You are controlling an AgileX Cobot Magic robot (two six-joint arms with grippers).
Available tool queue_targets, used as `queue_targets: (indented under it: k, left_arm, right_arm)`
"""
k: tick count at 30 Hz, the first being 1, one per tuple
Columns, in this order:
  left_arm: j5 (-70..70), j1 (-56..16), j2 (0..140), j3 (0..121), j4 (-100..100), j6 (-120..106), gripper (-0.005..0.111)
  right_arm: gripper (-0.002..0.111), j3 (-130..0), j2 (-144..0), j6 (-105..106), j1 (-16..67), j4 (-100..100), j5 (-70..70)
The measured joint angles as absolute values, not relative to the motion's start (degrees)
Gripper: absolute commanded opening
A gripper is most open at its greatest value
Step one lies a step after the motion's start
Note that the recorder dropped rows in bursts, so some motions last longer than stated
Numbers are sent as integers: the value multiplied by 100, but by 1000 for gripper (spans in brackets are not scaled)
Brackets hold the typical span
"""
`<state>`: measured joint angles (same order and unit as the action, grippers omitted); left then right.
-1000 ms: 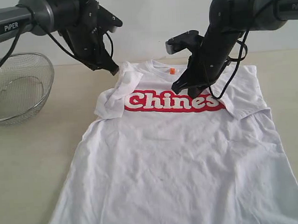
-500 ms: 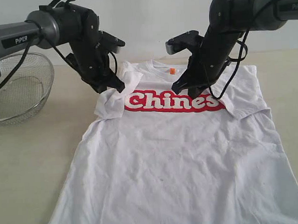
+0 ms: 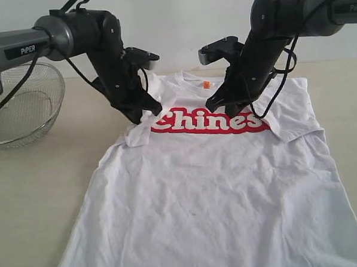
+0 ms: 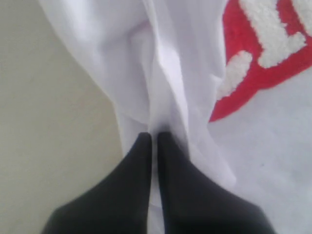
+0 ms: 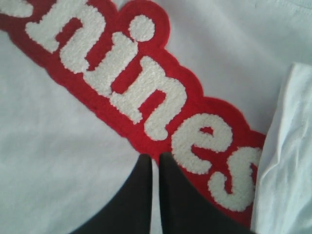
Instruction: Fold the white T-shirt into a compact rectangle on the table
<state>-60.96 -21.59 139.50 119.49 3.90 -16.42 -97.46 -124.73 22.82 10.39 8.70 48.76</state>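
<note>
I'm pinching the folded-in sleeve [image 3: 136,132] of the white T-shirt [image 3: 211,191] with my left hand [image 3: 149,114], jaws closed on cloth. My right hand [image 3: 226,107] is sitting closed at the red lettering [image 3: 196,123]. Shirt is lying chest-up on the tabletop [image 3: 38,194].

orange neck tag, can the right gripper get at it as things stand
Probably yes. The orange neck tag lies uncovered at the collar near the right gripper, only flat white T-shirt between them. Its jaws are shut and would have to open first.
</note>
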Motion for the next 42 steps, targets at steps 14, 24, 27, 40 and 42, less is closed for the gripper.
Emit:
queue_targets:
  k: [14,24,27,40,42]
  left_arm:
    - [-6107,-2796,13923,11949,1302,-2312,5]
    - [-6053,-1784,13634,11949,-168,-1825,5]
    - [-6013,-1227,13634,11949,703,-1985,5]
    - [-5862,-589,13634,11949,3008,-3133,5]
    - [-5839,-589,13624,11949,3119,-3205,5]
  right_arm:
    - [0,-9746,-12473,2282,1039,937,4807]
    - [0,-9746,-12473,3667,1039,3390,5214]
    - [0,-9746,-12486,4026,1039,4248,5118]
    - [47,-9756,-13041,4170,1397,5308,4390]
    - [47,-9756,-13079,4032,1485,5308,4162]
